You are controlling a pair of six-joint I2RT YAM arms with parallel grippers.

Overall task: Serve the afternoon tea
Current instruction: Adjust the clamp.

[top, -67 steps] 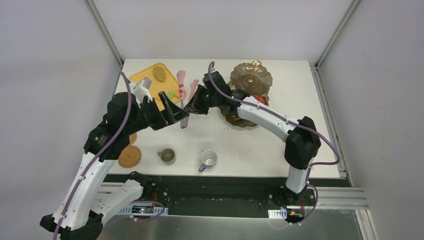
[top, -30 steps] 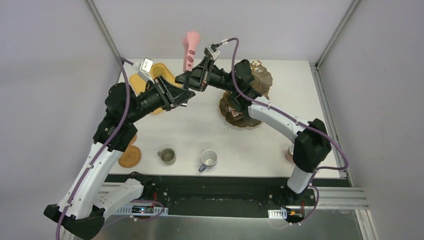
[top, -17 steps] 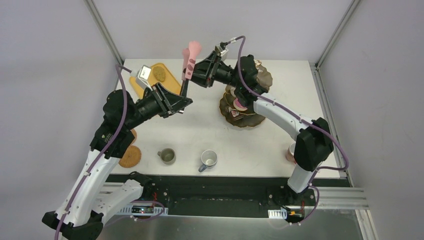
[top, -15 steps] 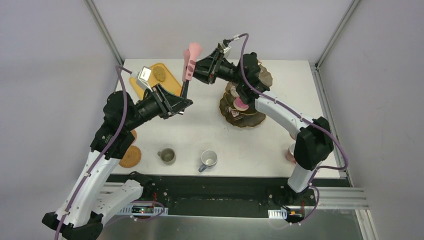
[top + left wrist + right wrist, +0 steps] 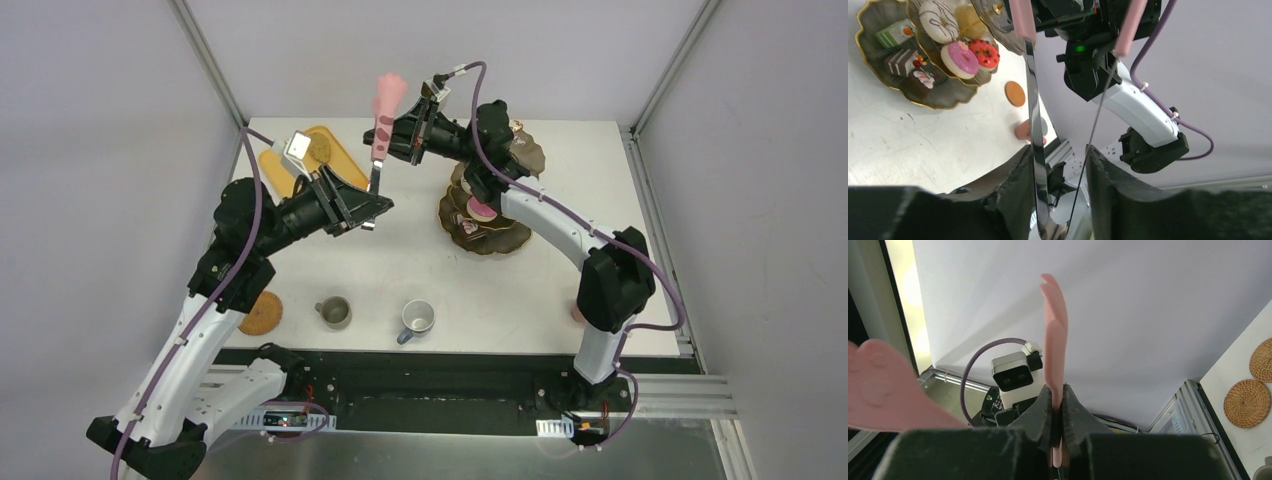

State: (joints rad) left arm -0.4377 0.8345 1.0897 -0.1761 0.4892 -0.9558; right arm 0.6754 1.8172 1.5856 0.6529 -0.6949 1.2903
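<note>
The pink-handled tongs (image 5: 384, 110) hang in the air over the back of the table, between both arms. My right gripper (image 5: 402, 131) is shut on one pink arm of the tongs (image 5: 1054, 340). My left gripper (image 5: 368, 208) opens around the metal blades (image 5: 1034, 110), one blade against each finger. The dark gold-rimmed stand (image 5: 495, 240) is to the right, behind the right arm. Its tiers (image 5: 943, 97) hold a pink doughnut (image 5: 959, 59), a red doughnut (image 5: 984, 52) and small cakes (image 5: 903, 60).
An olive mug (image 5: 333, 311) and a grey-blue mug (image 5: 416, 318) stand near the front edge. A brown coaster (image 5: 262, 312) lies front left. The pink mug (image 5: 1024, 130) stands by another coaster (image 5: 1014, 93) at the right. The yellow-orange tray (image 5: 290, 160) is back left.
The right gripper lifted the tongs off the table and stood them up. In the last half second the left gripper shifted slightly right and the tongs straightened.
</note>
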